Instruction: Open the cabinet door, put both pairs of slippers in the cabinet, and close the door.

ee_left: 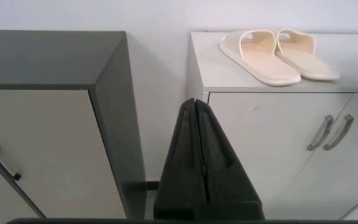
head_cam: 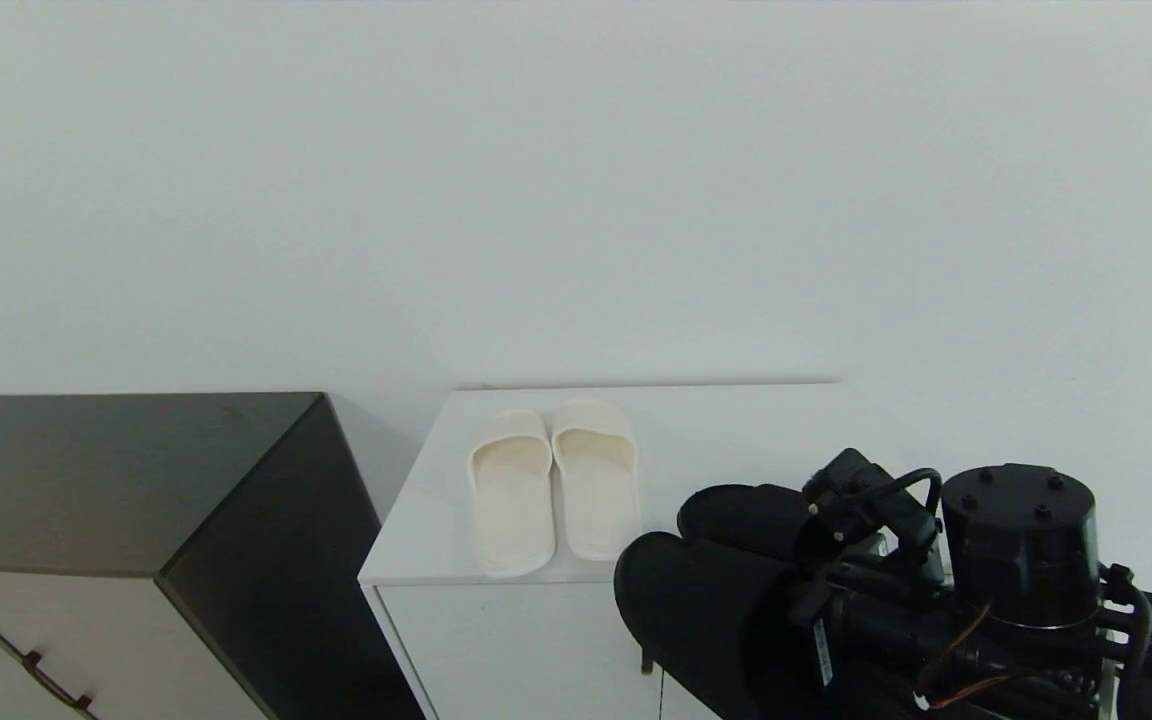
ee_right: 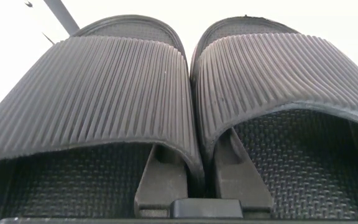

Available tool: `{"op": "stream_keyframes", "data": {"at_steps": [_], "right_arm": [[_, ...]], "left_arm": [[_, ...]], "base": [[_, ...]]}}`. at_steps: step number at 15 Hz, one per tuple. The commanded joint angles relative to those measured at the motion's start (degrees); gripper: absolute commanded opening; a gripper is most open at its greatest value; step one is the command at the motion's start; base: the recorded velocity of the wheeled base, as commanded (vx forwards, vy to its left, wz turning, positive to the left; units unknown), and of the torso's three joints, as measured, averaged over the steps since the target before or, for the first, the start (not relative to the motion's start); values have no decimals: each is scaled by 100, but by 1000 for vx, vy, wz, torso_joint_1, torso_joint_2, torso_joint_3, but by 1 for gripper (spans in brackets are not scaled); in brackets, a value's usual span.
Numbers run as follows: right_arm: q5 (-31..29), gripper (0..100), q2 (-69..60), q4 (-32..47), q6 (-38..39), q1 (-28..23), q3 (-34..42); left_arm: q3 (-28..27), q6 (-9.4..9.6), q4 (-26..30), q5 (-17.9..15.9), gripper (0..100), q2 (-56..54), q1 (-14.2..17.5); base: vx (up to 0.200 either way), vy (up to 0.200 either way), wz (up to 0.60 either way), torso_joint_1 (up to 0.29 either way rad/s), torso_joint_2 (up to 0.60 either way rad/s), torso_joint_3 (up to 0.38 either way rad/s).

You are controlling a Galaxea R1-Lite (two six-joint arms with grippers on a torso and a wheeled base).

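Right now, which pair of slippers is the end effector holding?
The black pair, clamped by the right end effector; the cream pair lies free on the white cabinet.

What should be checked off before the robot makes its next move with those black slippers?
1. Grip on the black slippers: ok. The right gripper pinches both straps together.
2. Cabinet doors open: not ok. They are shut.
3. Handles in sight: ok. Two of them sit side by side.
4. Left gripper free to pull a door: ok. It is shut with nothing in it, in front of the cabinet.
5. White slippers ready: ok. They lie side by side on the cabinet top.
6. Room inside: cannot tell. The doors hide it.
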State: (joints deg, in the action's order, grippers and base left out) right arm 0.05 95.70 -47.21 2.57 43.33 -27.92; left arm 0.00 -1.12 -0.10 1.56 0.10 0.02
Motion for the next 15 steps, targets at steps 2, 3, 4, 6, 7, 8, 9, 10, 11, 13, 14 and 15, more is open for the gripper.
{"op": "stream_keyframes", "data": {"at_steps": [2, 3, 4, 6, 7, 8, 9, 10, 11, 13, 14, 15], "right_arm": [[-40, 0, -121, 54, -2, -52, 32], [-40, 0, -174, 63, -11, -43, 49], [-40, 0, -183, 72, -11, -52, 58], [-146, 0, -174, 72, -11, -52, 67], [-154, 0, -183, 63, -2, -61, 76], [-154, 0, -192, 46, -2, -61, 76], [-137, 0, -192, 37, -2, -61, 67], [-154, 0, -183, 46, -2, -61, 67], [-154, 0, -183, 54, -2, -61, 76], [-154, 0, -183, 54, -2, -61, 85], [-154, 0, -183, 46, -2, -70, 93], [-154, 0, -192, 37, -2, -70, 111]], "left_arm": [[0, -2, -8, 2, 0, -1, 6], [0, -2, 1, 2, 0, -1, 6], [0, -2, 1, 2, 0, -1, 6], [0, -2, -8, 2, 0, -1, -2], [0, -2, 1, 2, 0, -1, -2], [0, -2, -8, 2, 0, -1, 6], [0, -2, 1, 2, 0, -1, 6], [0, -2, -8, 2, 0, -1, -2], [0, -2, 1, 2, 0, -1, 6], [0, -2, -8, 2, 0, -1, 6], [0, -2, -8, 2, 0, -1, -2], [0, -2, -8, 2, 0, -1, 6]], "base": [[-200, 0, 0, 0, 2, -2], [-200, 0, 0, 12, 7, 7], [-200, 0, 0, 17, 7, 2], [-200, 0, 0, -12, -2, 9], [-200, 0, 0, -2, -7, -2], [-200, 0, 0, -2, 12, 2], [0, 0, 0, 0, 0, 0], [0, 0, 0, 0, 0, 0], [0, 0, 0, 0, 0, 0], [0, 0, 0, 0, 0, 0], [0, 0, 0, 0, 0, 0], [0, 0, 0, 0, 0, 0]]}}
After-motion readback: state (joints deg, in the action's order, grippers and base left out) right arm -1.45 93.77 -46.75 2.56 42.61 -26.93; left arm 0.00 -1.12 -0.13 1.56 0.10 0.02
